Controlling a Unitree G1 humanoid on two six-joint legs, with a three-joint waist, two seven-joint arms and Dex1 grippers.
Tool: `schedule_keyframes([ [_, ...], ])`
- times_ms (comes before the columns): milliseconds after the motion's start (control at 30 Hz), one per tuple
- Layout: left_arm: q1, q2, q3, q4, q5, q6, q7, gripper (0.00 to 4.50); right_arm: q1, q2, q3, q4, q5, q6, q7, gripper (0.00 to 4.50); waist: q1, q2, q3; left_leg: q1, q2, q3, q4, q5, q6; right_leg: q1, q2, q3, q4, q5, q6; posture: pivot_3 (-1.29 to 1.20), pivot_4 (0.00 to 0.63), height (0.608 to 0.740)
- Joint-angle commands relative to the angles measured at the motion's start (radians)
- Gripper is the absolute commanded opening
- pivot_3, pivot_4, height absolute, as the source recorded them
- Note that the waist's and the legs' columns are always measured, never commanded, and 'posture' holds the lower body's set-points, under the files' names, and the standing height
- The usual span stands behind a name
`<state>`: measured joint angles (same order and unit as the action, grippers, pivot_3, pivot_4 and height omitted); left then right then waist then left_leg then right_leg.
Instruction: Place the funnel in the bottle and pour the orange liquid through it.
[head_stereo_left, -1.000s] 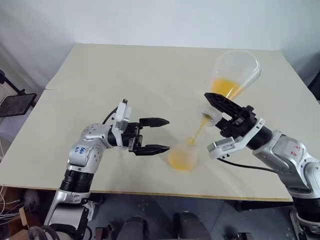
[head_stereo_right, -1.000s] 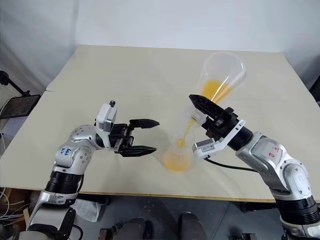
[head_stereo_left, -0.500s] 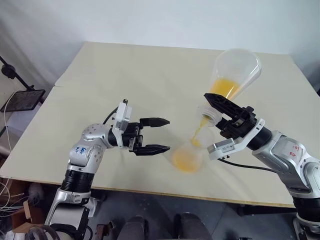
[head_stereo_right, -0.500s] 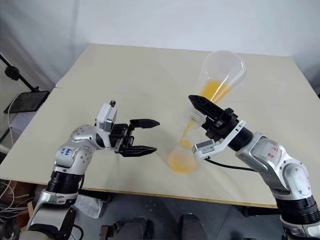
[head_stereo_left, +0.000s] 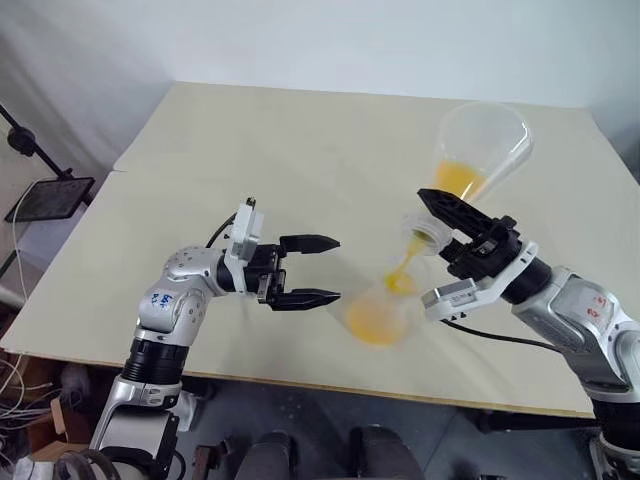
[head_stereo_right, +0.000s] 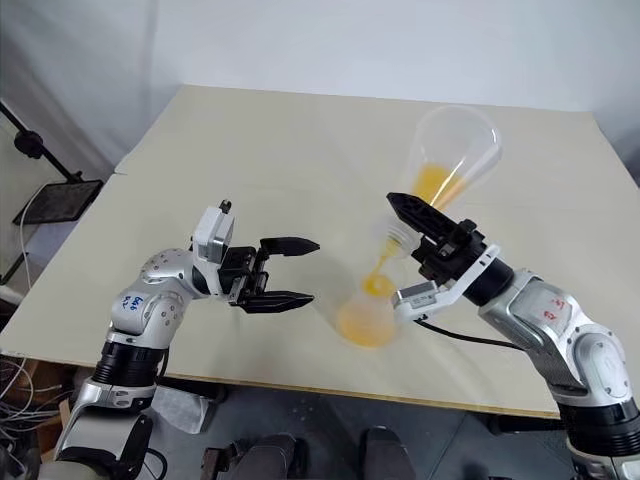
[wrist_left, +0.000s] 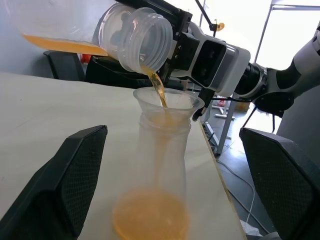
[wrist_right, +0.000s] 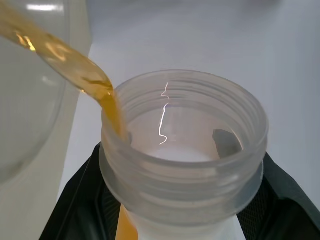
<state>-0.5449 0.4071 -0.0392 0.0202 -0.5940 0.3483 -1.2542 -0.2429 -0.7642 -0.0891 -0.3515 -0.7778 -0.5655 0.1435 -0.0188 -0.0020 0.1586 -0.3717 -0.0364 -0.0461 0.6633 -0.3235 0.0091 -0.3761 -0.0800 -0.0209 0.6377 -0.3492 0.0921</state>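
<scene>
— Where is the orange liquid (head_stereo_left: 403, 272) going?
— Streaming from the tilted flask (head_stereo_left: 478, 150), clamped at its neck by the right gripper (head_stereo_left: 447, 228), into the funnel (wrist_left: 167, 102) sitting in the bottle (head_stereo_left: 374, 315).
— And the left gripper (head_stereo_left: 312, 270)?
— Gaping wide beside the bottle; the funnel's stem is blurring inside the neck.

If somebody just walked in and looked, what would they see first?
First, the thin stream of orange liquid falling from the tipped flask that the right gripper holds by its neck, above the table. It drops into the funnel sitting in the bottle on the table. The left gripper waits open just beside the bottle, not touching it.
</scene>
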Motion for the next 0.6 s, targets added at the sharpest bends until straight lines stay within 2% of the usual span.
schedule_keyframes([
  [33,-0.020,0.003,0.002,-0.007,-0.006,-0.001,-0.006,4.50,-0.001,-0.004,-0.037,-0.034,0.028,0.007,-0.014,2.47,-0.001,0.000,0.000,0.000,0.000,0.000,0.000,0.000,0.000,0.000,0.000,0.001,0.000,0.000,0.000,0.00,0.150,0.740],
  [600,-0.022,0.000,0.002,-0.003,-0.004,-0.004,-0.007,4.50,0.002,-0.010,-0.043,-0.035,0.024,0.006,-0.019,2.47,0.002,0.000,0.000,0.000,0.001,0.001,0.000,0.000,0.000,-0.001,0.001,0.002,0.000,0.000,0.000,0.00,0.150,0.740],
])
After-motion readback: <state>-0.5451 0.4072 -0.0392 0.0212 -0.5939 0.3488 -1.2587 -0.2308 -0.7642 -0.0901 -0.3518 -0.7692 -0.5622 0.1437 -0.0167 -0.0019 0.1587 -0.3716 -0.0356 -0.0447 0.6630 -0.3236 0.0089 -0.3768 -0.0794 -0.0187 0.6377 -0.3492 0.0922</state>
